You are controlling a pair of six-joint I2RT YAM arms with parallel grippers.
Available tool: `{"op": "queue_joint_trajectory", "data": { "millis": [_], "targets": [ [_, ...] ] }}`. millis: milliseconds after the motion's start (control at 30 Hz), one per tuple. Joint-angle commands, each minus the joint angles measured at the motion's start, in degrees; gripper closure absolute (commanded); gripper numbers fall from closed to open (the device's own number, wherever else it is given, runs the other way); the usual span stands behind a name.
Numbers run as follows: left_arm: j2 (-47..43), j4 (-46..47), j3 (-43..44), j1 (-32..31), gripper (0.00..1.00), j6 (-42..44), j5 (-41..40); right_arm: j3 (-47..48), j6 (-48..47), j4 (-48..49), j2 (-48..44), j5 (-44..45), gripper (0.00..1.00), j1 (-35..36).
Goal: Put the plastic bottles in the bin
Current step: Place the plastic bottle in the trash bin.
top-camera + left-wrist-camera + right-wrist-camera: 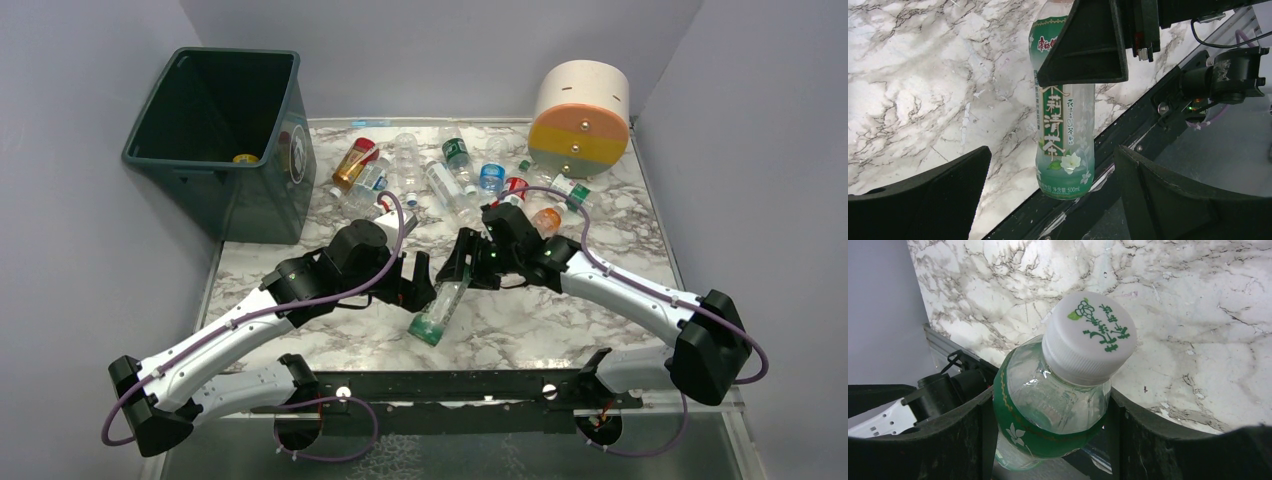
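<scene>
My right gripper point(466, 262) is shut on the shoulder of a clear tea bottle point(439, 310) with a green label. It holds the bottle tilted over the near middle of the table. In the right wrist view the fingers point(963, 435) press both sides below the white cap point(1089, 337). My left gripper point(420, 283) is open right beside it. In the left wrist view the bottle's base point(1064, 170) hangs between its spread fingers point(1168, 195) without touching them. Several more plastic bottles point(408, 165) lie at the back. The dark green bin point(270, 190) stands at the back left.
A big cream, orange and yellow cylinder point(580, 118) stands at the back right, close to the bottles. A yellow-capped item point(245, 158) lies inside the bin. The black mounting rail point(450, 385) runs along the table's near edge. Grey walls close in both sides.
</scene>
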Motion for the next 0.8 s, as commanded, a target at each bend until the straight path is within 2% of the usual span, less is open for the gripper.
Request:
{"op": "queue_joint_trajectory", "data": {
  "millis": [0,767],
  "targets": [
    [-1.0,1.9,0.8,-0.3,0.01,0.6,1.8,1.7,-1.5,-0.6,0.0,1.4,0.41,0.3],
    [-0.5,2.5,1.1,-0.3,0.01,1.0,3.0,3.1,-3.3,-0.3,0.1,1.1,0.41,0.3]
  ]
}}
